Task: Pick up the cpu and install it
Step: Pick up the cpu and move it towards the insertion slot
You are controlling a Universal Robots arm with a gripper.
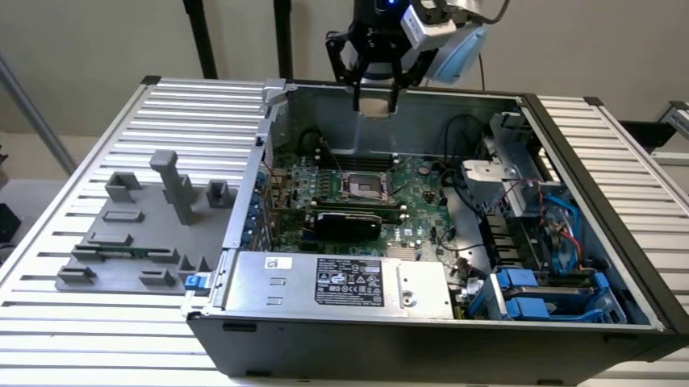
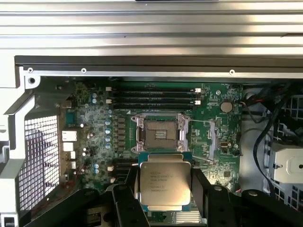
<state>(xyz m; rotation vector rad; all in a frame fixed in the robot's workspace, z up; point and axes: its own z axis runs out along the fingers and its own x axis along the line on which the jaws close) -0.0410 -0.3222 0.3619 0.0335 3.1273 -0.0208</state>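
Observation:
The cpu [image 2: 164, 183], a flat square chip with a shiny metal top and printed text, sits between my black fingers [image 2: 127, 205]. My gripper [image 2: 164, 191] is shut on it by its sides. In the exterior view the gripper [image 1: 373, 98] hangs above the back wall of the open computer case, with the cpu [image 1: 373, 107] showing as a pale square at its tip. The empty motherboard socket [image 1: 366, 187] lies below and nearer the camera, with its metal frame open [image 2: 161, 134]. The cpu is well above the board and apart from the socket.
A silver labelled power-supply box [image 1: 339, 282] fills the case's near side. A black card [image 1: 347, 222] stands just in front of the socket. Memory slots [image 2: 151, 97] run beside it. Cables and blue drive bays [image 1: 538, 290] crowd the exterior view's right. A grey parts fixture [image 1: 140, 234] sits left.

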